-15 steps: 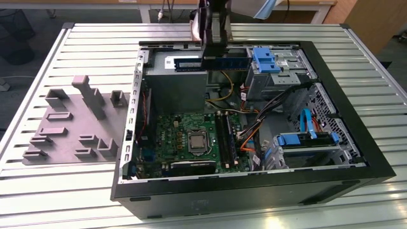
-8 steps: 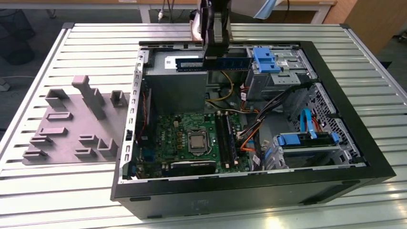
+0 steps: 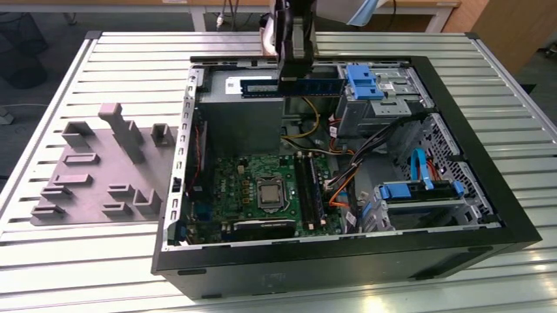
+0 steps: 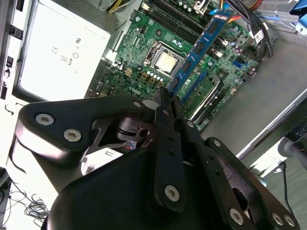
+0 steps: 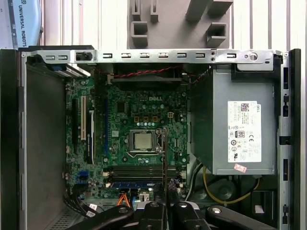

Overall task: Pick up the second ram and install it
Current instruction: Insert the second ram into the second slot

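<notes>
- ram point(image 3: 290, 86): thin, long blue-green stick with small black chips, in the second wrist view point(image 4: 199, 50) too
- held level in the air above the open case, clear of the board

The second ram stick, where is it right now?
The second ram is clamped in the gripper, held above the open computer case, over the grey power supply, in the exterior view.

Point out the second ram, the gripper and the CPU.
second ram point(image 3: 291, 87): exterior view, middle of the stick.
gripper point(image 4: 168, 98): second wrist view, between the fingertips clamping the stick.
CPU point(image 5: 143, 140): first wrist view, centre of its metal lid.
</notes>
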`<state>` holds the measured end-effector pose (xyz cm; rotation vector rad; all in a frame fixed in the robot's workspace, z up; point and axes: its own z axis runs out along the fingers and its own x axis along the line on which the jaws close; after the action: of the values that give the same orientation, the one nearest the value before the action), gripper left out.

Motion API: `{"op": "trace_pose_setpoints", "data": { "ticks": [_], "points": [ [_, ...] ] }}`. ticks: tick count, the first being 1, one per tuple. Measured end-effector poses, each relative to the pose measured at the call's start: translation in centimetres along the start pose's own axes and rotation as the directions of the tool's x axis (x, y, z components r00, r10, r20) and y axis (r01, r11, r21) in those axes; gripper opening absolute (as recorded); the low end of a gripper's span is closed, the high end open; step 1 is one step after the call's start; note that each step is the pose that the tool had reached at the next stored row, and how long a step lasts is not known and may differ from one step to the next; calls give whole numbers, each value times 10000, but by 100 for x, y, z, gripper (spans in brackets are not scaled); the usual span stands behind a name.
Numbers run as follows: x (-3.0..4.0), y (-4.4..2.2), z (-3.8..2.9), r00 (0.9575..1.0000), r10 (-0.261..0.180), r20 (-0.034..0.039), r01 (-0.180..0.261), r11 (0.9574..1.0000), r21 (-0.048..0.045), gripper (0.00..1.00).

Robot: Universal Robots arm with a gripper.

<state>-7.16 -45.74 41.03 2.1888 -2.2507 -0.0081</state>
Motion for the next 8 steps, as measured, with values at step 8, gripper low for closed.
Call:
{"op": "trace_pose_setpoints", "data": {
  "ticks": [8],
  "points": [
    [0, 0, 7, 9966, 825, -10, -825, 9966, 2, 14]
  ]
}}
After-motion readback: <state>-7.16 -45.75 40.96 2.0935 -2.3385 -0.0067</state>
